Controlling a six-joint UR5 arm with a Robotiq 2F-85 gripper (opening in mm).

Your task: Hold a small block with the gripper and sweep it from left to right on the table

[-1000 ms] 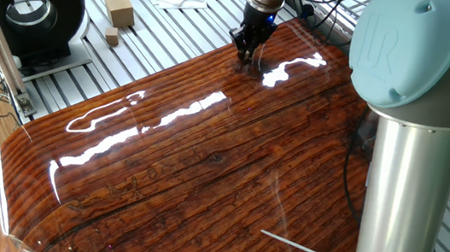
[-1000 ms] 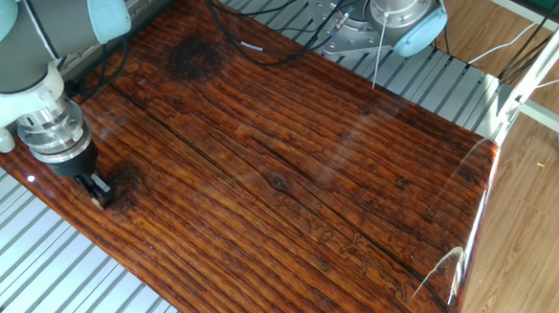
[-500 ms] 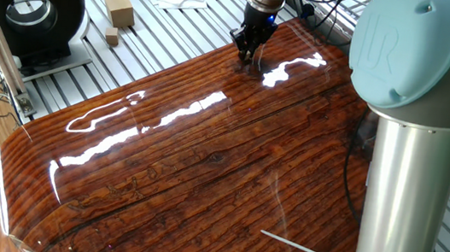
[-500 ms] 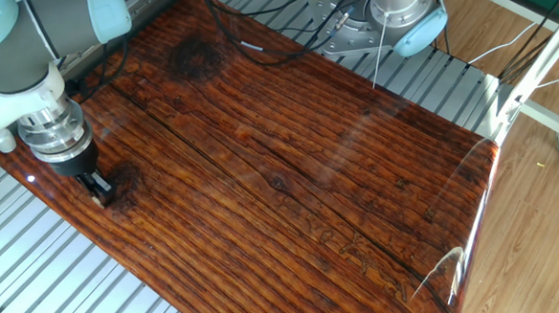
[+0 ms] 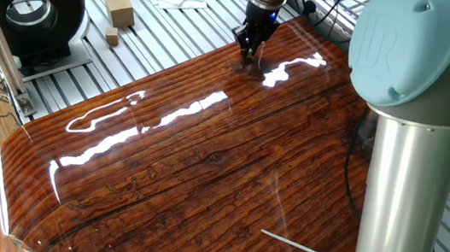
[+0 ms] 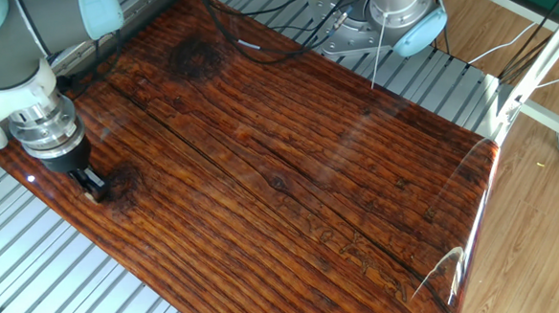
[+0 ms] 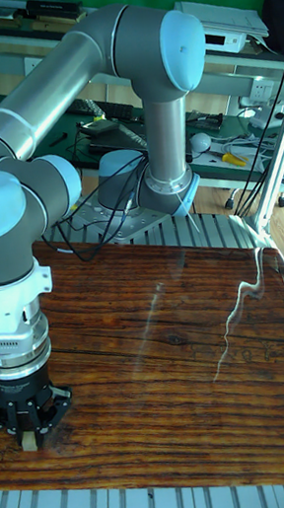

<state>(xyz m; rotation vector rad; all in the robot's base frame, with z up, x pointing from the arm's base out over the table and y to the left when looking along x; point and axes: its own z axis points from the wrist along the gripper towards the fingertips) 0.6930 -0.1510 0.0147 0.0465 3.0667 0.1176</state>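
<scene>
End effector (clamping small block)

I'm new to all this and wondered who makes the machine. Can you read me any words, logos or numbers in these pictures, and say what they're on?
"UR": raised logo letters on the light-blue cap of the arm's big joint, seen at an angle and partly cut off.
No other text is readable; the gripper, the table and the equipment on the back shelves show no legible labels.

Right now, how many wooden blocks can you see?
3. A tiny block sits in the jaws at the table's edge. A big block and a little block lie off the table, on the metal slats.
</scene>
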